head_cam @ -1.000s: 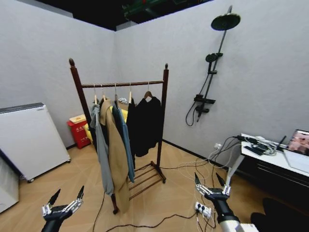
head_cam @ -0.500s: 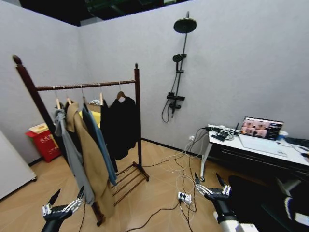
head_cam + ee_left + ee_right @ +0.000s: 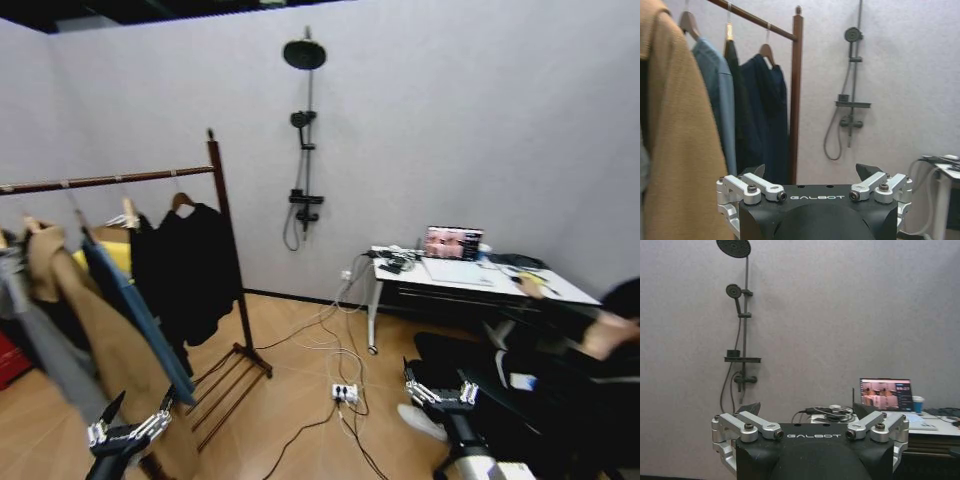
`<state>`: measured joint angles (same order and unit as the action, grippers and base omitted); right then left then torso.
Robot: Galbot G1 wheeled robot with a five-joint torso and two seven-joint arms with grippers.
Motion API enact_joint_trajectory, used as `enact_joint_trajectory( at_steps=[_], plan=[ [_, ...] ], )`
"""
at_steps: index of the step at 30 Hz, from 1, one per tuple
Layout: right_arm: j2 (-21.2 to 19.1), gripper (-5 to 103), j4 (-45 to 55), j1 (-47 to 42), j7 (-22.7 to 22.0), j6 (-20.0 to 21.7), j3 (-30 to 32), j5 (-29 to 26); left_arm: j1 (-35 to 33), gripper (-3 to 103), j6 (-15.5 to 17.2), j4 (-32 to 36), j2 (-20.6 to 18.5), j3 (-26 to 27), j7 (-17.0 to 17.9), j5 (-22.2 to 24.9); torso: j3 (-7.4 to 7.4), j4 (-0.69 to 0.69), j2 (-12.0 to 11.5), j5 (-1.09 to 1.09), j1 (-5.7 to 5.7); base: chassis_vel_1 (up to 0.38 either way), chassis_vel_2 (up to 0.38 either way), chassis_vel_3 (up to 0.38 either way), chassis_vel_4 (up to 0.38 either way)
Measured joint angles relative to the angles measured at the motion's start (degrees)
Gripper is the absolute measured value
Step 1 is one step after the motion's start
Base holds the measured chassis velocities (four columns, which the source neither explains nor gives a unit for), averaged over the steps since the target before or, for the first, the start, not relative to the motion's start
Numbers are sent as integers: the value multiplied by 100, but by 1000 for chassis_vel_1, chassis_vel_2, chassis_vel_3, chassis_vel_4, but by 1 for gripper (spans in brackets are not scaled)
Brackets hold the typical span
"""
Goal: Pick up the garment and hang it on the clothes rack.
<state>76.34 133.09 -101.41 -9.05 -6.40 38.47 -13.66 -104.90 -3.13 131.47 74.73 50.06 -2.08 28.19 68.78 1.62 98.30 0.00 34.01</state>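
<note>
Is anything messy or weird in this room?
Yes: a shower set is mounted on a plain grey wall above a wooden floor, with no basin. Loose cables and a white power strip sprawl across the floor near the dark reddish-brown wooden clothes rack. The clothes hang neatly.

rack: cut off by the left edge of the head view; only the right post, part of the bar and the lower slats are seen.
garment: smeared by blur at lower left, its hanger hidden.
tan coat: hem cut off by the bottom edge.
laptop: screen too small to be read.
</note>
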Motion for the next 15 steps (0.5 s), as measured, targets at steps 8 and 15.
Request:
enact_joint_trajectory(
  at_steps=[8, 15],
  plan=[
    [0, 100, 0, -3, 0, 0, 0, 0, -1, 100, 0, 0, 0, 0, 2, 0, -3, -1, 4, -1, -9, 15, -201, -261, -49],
    [0, 100, 0, 0, 0, 0, 0, 0, 0, 100, 0, 0, 0, 0, 1, 0, 0, 0, 0, 0, 0, -151, -129, -98, -132]
  ],
)
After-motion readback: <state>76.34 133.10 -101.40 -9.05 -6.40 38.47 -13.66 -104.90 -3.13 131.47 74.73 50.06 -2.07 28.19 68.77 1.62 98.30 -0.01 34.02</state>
